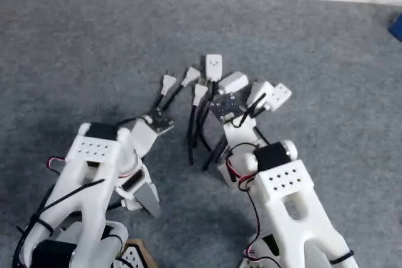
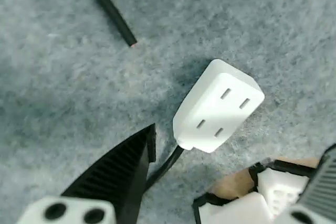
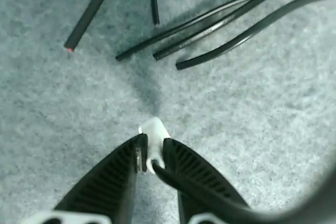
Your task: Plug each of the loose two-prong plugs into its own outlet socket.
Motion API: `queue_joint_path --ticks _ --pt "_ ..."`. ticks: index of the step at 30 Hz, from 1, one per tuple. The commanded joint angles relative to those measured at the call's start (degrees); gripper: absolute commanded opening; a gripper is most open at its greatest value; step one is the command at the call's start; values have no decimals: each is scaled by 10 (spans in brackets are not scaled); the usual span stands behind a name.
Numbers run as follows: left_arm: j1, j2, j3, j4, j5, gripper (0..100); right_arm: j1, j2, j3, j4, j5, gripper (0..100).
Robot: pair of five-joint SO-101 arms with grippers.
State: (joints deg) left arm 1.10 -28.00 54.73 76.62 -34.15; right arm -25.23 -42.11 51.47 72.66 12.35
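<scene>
Right gripper [image 3: 154, 141] is clamping the white plug [image 3: 153, 127] by its edge; I'm worrying about it pivoting short of the eleven-o'clock outlet socket [image 1: 213, 65].

White plugs [image 1: 168, 82] and sockets [image 1: 213, 66] — black-corded, clustered together.

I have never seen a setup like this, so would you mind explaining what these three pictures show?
These are two small white robot arms, the left arm and the right arm, each ending in a gripper. One picture looks down from a fixed camera; the other two come from cameras on the wrists. On the grey carpet lie white plugs and outlet sockets on black cords. The left gripper, open, hangs over one socket. The right gripper is shut on a small white plug, prongs hidden.
</scene>
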Motion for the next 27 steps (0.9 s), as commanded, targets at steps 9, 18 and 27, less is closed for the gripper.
queue_joint_path --ticks 9,18,27 --pt "-30 100 42 -84 -84 449 8 -22 2 -10 -1 7" --pt "-26 118 19 -84 -97 214 7 -22 2 -10 -1 7" --pt "33 115 18 -116 -93 210 7 -22 2 -10 -1 7"
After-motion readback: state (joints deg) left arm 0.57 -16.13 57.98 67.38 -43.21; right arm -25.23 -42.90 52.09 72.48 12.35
